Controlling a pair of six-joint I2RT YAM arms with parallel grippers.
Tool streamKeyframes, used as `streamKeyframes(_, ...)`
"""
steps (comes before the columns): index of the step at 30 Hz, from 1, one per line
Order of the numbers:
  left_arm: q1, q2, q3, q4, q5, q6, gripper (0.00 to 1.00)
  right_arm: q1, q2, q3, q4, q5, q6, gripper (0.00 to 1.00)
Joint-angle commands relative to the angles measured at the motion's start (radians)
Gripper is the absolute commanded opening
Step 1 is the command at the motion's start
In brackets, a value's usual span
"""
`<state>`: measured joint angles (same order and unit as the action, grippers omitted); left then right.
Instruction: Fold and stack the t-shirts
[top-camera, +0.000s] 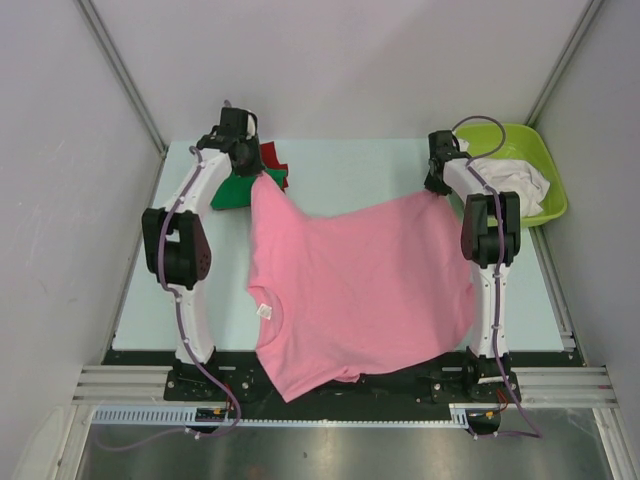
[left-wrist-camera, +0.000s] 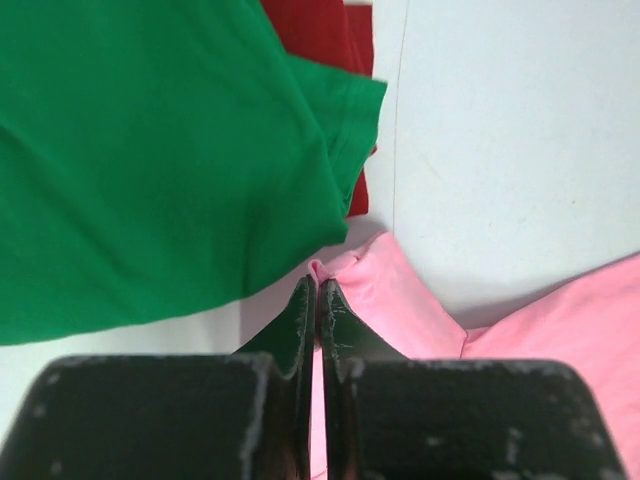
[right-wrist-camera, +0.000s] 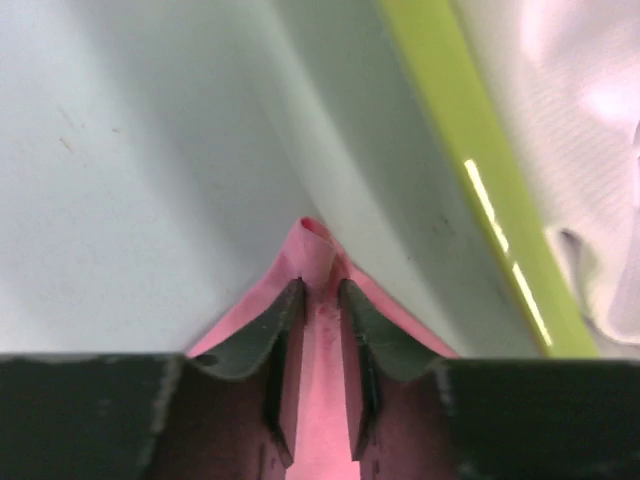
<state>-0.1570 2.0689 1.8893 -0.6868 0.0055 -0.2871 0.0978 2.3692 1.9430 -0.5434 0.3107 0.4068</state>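
Large pink cotton t-shirt (top-camera: 350, 290), two corners held.
Left gripper (left-wrist-camera: 318, 285) pinches one by the table's (top-camera: 340, 165) far-left corner; right gripper (right-wrist-camera: 320, 290) clamps the other, far right.

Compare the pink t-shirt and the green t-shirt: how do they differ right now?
The pink t-shirt is spread wide across the table; the green t-shirt lies compact at the far left. The pink one is pinched by the left gripper and right gripper; the green one is ungripped. Both are plain-coloured.
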Motion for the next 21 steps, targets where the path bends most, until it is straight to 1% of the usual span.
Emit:
streamKeyframes(1, 0.002, 0.042, 0.134, -0.039, 0.007, 0.026, 0.02, -0.004, 0.059, 0.065, -0.078, -0.045, 0.018, 0.16)
streamKeyframes(2, 0.002, 0.048, 0.149, -0.045, 0.007, 0.028, 0.02, -0.006, 0.059, 0.063, -0.075, -0.051, 0.018, 0.12)
streamKeyframes(3, 0.002, 0.056, 0.162, -0.048, 0.01, 0.029, 0.02, -0.006, 0.062, 0.066, -0.076, -0.059, 0.021, 0.0)
streamKeyframes(9, 0.004, 0.112, 0.273, -0.065, 0.013, 0.037, 0.04, -0.004, 0.052, 0.059, -0.06, -0.061, 0.055, 0.0)
streamKeyframes(12, 0.005, 0.17, 0.375, -0.089, 0.016, 0.043, 0.06, -0.007, 0.038, 0.057, -0.043, -0.038, 0.066, 0.0)
streamKeyframes(13, 0.007, 0.184, 0.439, -0.105, 0.017, 0.043, 0.06, -0.009, 0.026, 0.06, -0.038, -0.035, 0.069, 0.0)
streamKeyframes(16, 0.017, 0.232, 0.523, -0.106, 0.031, 0.039, 0.08, -0.015, -0.01, 0.051, -0.01, -0.019, 0.087, 0.0)
streamKeyframes(21, 0.046, 0.247, 0.537, -0.053, 0.05, 0.013, 0.11, -0.036, -0.044, 0.053, 0.029, -0.002, 0.121, 0.0)
